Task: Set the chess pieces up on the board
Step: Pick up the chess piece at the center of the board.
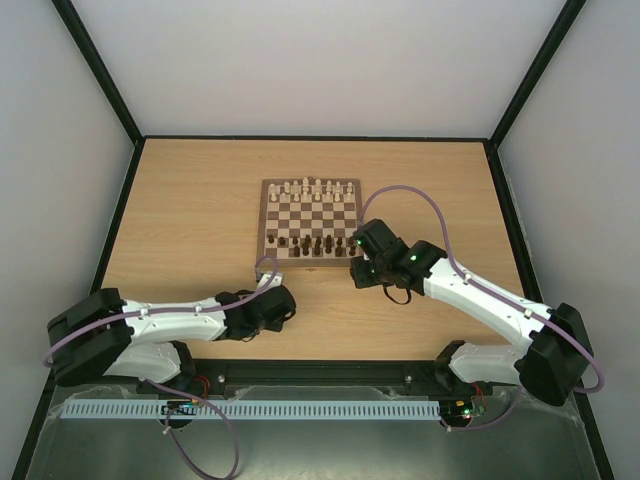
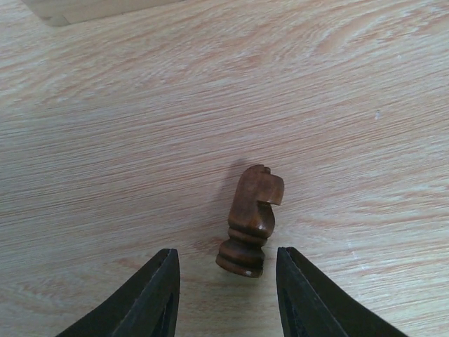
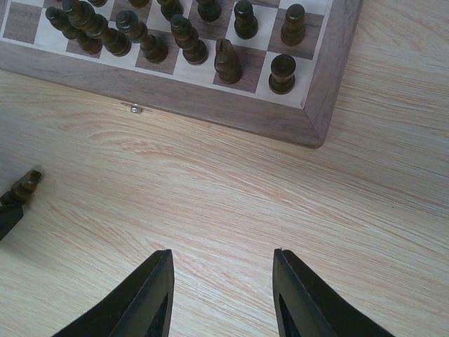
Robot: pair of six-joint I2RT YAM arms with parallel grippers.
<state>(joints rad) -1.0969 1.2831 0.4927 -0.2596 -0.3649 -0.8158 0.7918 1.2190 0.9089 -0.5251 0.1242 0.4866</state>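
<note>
Plainly, the pale, grained tabletop (image 1: pixel 200 210) carries the board (image 1: pixel 311 222), checkered dark and cream inside a brown frame. The right gripper (image 3: pixel 222 263), at 5 o'clock off the board, holds its black jaws partly apart over the table, gripping nothing and probably waiting its turn. The left gripper (image 2: pixel 227 261), at 7 o'clock, stands partly open. Its jaws flank a stray piece without touching it, likely to pinch it. Turned dark chess pieces (image 1: pixel 310 243) fill the board's near rows. The stray is a glossy carved knight (image 2: pixel 254 214) with a ringed base.
</note>
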